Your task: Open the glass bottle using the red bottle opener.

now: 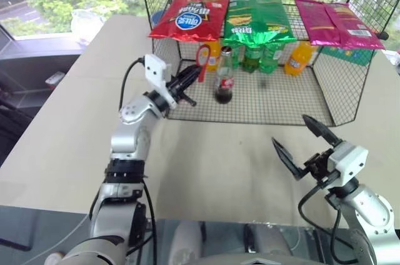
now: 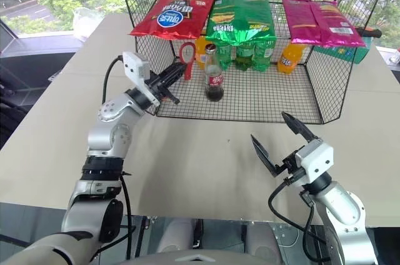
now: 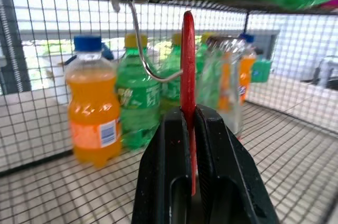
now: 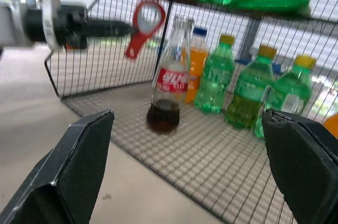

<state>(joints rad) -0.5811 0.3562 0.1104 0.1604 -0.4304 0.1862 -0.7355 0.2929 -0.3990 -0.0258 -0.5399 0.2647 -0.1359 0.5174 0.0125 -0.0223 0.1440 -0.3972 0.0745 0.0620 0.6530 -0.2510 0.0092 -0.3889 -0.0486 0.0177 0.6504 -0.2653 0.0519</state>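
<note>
Opener and bottle are the pair I care about here. My left tool [image 1: 187,81] is clamped on the handle of the red bottle opener [image 1: 203,57], whose ring head angles up past the fingertips, slim handle running back between the pads. The glass bottle [image 1: 224,79] stands upright on the wire shelf floor [image 1: 281,105], near its front edge, just to the right of the opener and close beside it. The bottle's top sits about level with the ring head, so I judge the coming move as a short sideways carry to the right, then seating the ring over the cap. The left arm is plainly the nearer one; my right tool [image 1: 299,146] hangs spread wide over the tabletop [image 1: 206,165], well apart from the shelf.

From the head cameras I get the sideways gap between ring and neck. The right wrist view shows the opener's loop face-on and the bottle's dark liquid low in the glass. The left wrist view shows the opener edge-on between the fingers, with a metal hook [image 3: 142,49] just behind it, which I'd watch for snagging.
</note>
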